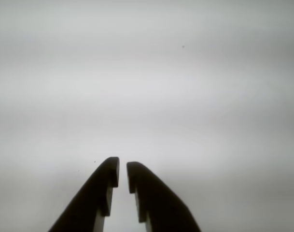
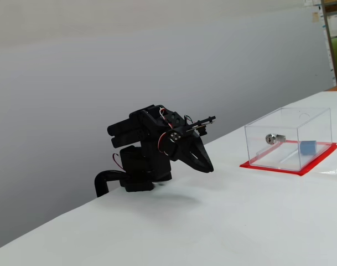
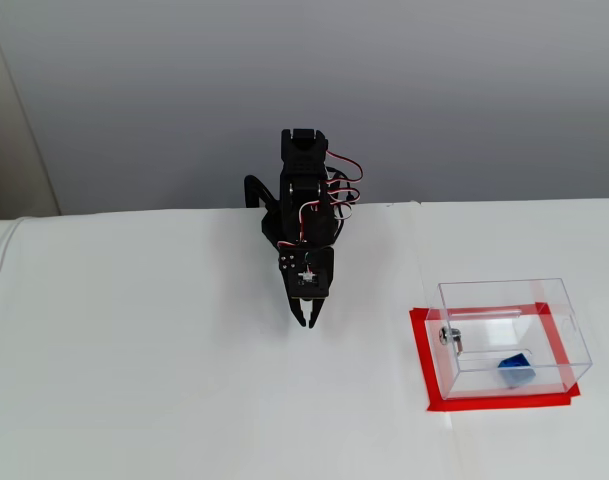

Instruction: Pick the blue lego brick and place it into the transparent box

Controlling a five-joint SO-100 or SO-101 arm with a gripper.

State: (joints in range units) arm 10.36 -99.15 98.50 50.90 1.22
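The blue lego brick (image 3: 515,369) lies inside the transparent box (image 3: 558,312), near one end of its red flat base (image 3: 421,352), and its studs are too small to make out through the shiny clear walls. A small silver metal lock (image 2: 272,138) sits on one wall of the box. The black arm (image 2: 149,149) is folded up on the white surface (image 3: 134,380), well apart from the box, and its pincer (image 1: 122,171) is nearly pressed together with only a thin gap and nothing in it, its lower part cut off in the wrist view.
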